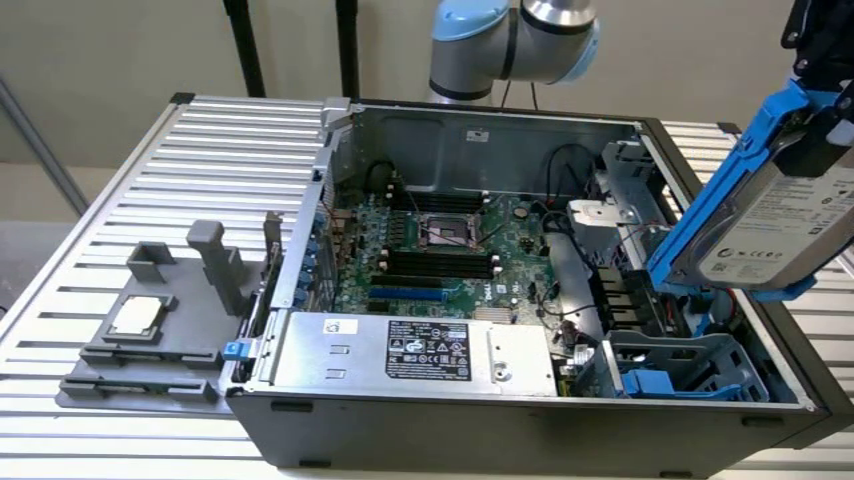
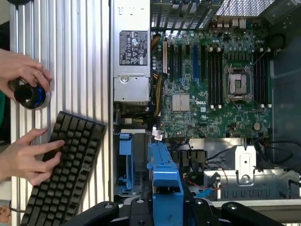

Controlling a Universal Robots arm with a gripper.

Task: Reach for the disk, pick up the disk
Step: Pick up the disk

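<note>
The disk, a silver-grey hard drive with a white label in blue carrier rails, hangs tilted in the air above the open computer case's corner on the exterior view's right. My gripper is shut on its upper part, with black fingers clamped over the blue rail. In the wrist view the disk appears edge-on as a blue rail between my gripper's black fingers, over the case's drive bay.
The open case holds a motherboard, a silver power supply and a blue drive cage. A grey fixture with a small square chip sits on the slatted table. One of a person's hands rests on a keyboard.
</note>
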